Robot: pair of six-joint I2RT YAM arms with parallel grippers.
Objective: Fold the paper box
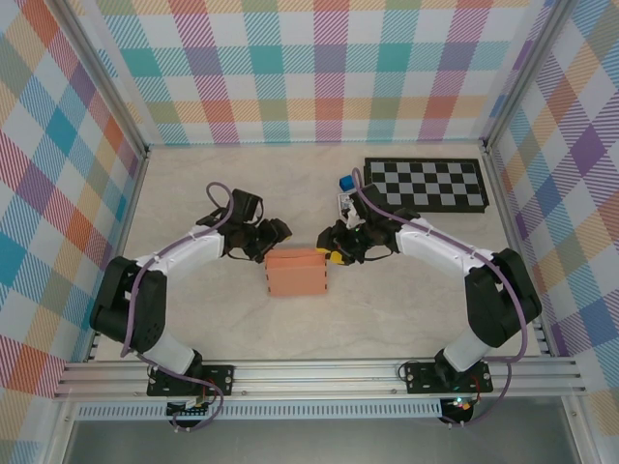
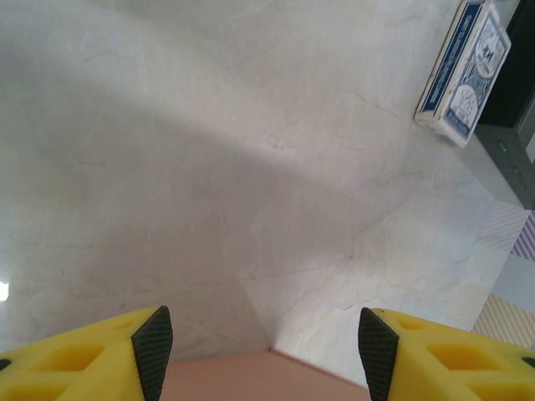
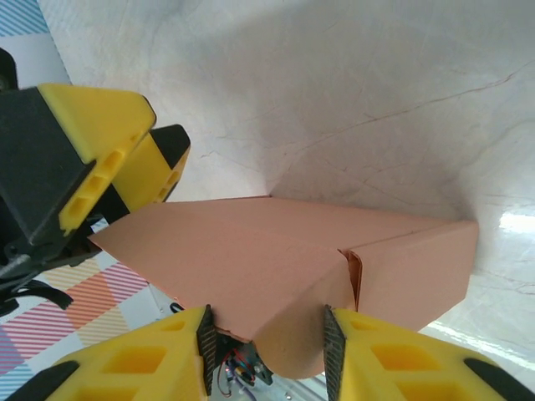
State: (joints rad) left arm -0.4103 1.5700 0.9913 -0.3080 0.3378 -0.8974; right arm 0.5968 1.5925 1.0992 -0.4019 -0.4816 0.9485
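On the pale table [image 1: 193, 184], the right gripper [image 3: 267, 347] was closing around one end of the paper box [image 3: 251, 251], probably to steady it; the left gripper [image 2: 263, 342] straddled its far edge, unclenched.

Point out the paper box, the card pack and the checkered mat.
paper box [image 1: 297, 274], top external view, middle of its top face.
card pack [image 2: 464, 71], left wrist view, middle of its printed face.
checkered mat [image 1: 426, 184], top external view, centre of the pattern.

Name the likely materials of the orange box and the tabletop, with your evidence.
The paper box: probably thin matte cardboard; sharp creases, thin cut edge. The tabletop: pale marble-look surface, faint veins, soft glare; stone or laminate, unclear.
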